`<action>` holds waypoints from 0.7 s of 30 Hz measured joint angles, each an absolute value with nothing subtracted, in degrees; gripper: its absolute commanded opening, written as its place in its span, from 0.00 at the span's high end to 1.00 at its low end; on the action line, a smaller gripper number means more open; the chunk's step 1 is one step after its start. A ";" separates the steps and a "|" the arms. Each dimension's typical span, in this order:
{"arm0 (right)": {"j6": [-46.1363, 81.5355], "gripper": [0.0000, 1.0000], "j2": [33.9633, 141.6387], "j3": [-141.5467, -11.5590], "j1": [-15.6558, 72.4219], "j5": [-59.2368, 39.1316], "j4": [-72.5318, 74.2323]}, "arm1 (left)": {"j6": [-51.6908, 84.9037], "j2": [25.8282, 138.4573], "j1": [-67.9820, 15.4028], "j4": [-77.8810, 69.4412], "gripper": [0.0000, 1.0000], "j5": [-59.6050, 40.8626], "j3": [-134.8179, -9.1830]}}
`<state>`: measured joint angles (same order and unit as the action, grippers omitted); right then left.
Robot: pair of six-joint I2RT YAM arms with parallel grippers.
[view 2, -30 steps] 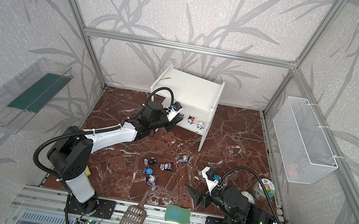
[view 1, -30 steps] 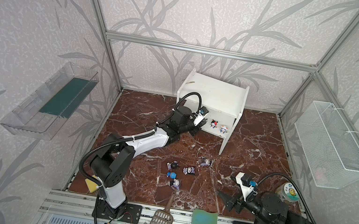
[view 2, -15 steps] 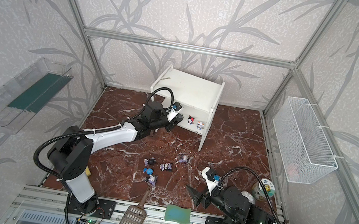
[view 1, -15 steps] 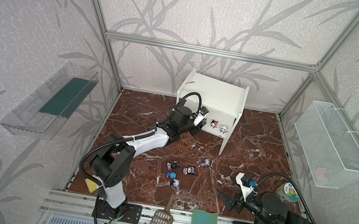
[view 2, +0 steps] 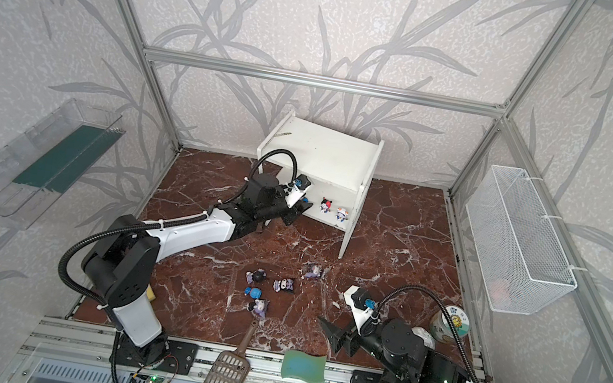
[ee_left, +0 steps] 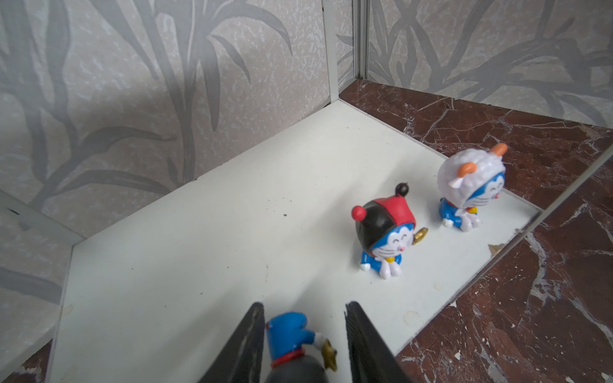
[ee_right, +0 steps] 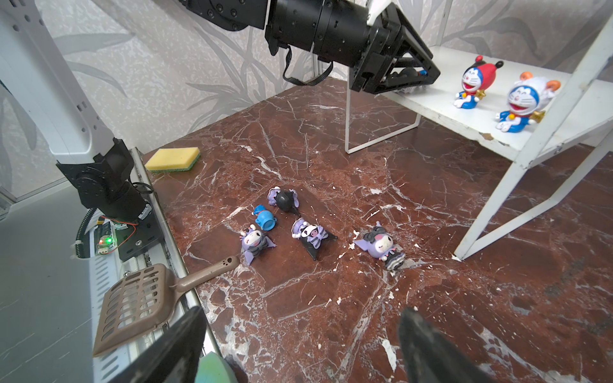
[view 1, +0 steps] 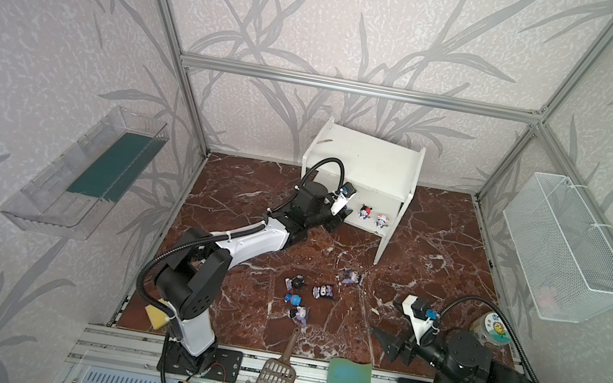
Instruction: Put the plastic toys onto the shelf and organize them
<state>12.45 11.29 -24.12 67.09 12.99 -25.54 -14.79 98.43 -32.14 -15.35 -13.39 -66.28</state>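
The white shelf (view 1: 369,156) stands at the back. On its lower board (ee_left: 232,232) a red-black-headed toy (ee_left: 384,232) and a white-headed toy (ee_left: 467,189) stand upright. My left gripper (ee_left: 305,306) reaches onto that board, open around a grey-headed blue toy (ee_left: 288,335); a gap shows on one side of it. Four purple-black toys lie on the marble floor (ee_right: 284,200) (ee_right: 253,242) (ee_right: 311,237) (ee_right: 381,247), with a blue one (ee_right: 265,219) among them. My right gripper (ee_right: 303,315) hangs open and empty over the front right floor (view 1: 385,340).
A brown scoop (view 1: 275,381) and a green sponge (view 1: 349,374) lie on the front rail. A yellow sponge (ee_right: 172,159) sits by the left arm's base. A wire basket (view 1: 569,249) hangs on the right wall, a clear tray (view 1: 84,172) on the left. A can (view 1: 492,327) stands front right.
The left gripper's jaws have spread a little around the grey-headed toy on the lower board. Neither arm has visibly moved.
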 measured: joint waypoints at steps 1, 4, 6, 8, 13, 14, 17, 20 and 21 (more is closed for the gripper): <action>12.45 0.11 11.29 -24.12 67.09 12.99 -25.54 | -14.76 98.43 -32.14 -15.22 0.62 -13.41 -66.28; 12.45 0.11 11.29 -24.12 67.09 12.99 -25.54 | -14.76 98.43 -32.14 -15.05 0.63 -13.37 -66.28; 12.45 0.11 11.29 -24.12 67.09 12.99 -25.54 | -14.76 98.43 -32.14 -15.03 0.63 -13.34 -66.28; 12.45 0.11 11.29 -24.10 67.09 12.99 -25.54 | -14.76 98.43 -32.14 -15.00 0.64 -13.32 -66.28; 12.45 0.11 11.29 -23.77 67.09 12.95 -25.52 | -14.81 98.41 -32.14 -14.90 0.62 -13.13 -66.28; 12.47 0.11 11.29 -23.70 67.09 12.93 -25.50 | -14.83 98.37 -32.14 -14.74 0.60 -13.04 -66.28; 12.51 0.11 11.25 -23.57 67.09 12.78 -25.52 | -14.85 98.24 -32.14 -14.70 0.55 -12.25 -65.93; 12.60 0.11 11.18 -23.55 67.09 12.58 -25.50 | -14.90 97.69 -32.12 -14.72 0.54 -11.53 -64.82; 12.62 0.11 11.18 -23.55 67.09 12.51 -25.50 | -14.92 97.65 -32.12 -14.72 0.54 -11.33 -64.62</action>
<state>12.62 11.18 -23.55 67.09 12.51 -25.50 -14.92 97.65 -32.12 -14.72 -11.33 -64.62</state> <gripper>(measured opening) 0.892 0.458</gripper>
